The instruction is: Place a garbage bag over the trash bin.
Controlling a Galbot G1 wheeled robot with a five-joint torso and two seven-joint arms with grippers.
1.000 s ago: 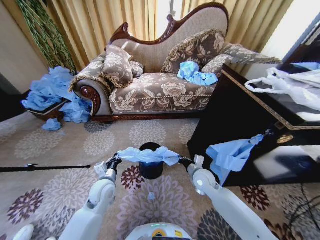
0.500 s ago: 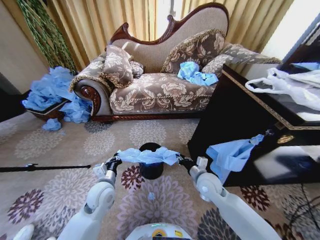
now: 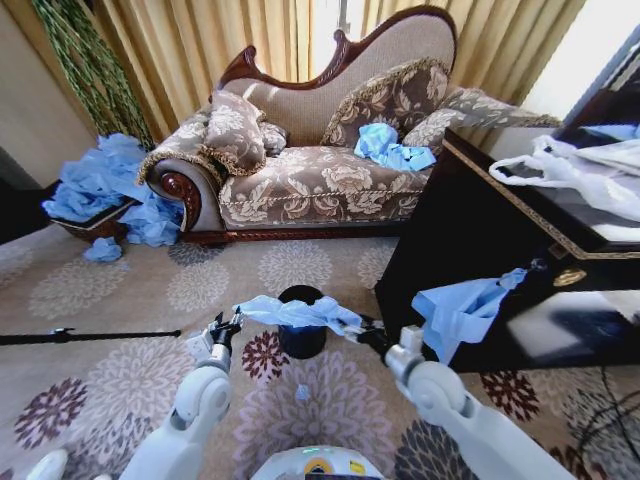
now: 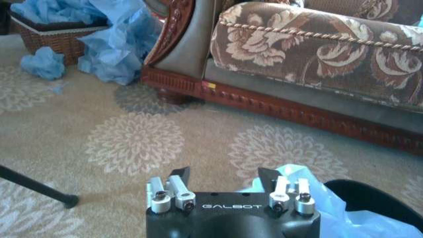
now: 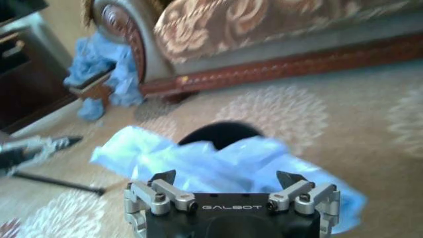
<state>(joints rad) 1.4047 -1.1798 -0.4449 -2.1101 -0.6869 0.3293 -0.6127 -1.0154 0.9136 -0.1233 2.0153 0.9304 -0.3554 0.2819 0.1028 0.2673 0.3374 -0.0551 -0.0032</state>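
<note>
On floral carpet (image 3: 120,290) (sofa (image 3: 320,170) behind), garbage bag (image 3: 295,312) draped across trash bin (image 3: 300,340), both tools spread wide, left tool (image 4: 223,181), right tool (image 5: 228,179).

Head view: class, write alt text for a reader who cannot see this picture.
A light-blue garbage bag lies draped over a small black bin on a patterned carpet, with the left gripper at one end and the right gripper at the other. Behind stands a floral sofa with crumpled blue bags on its seat.
</note>
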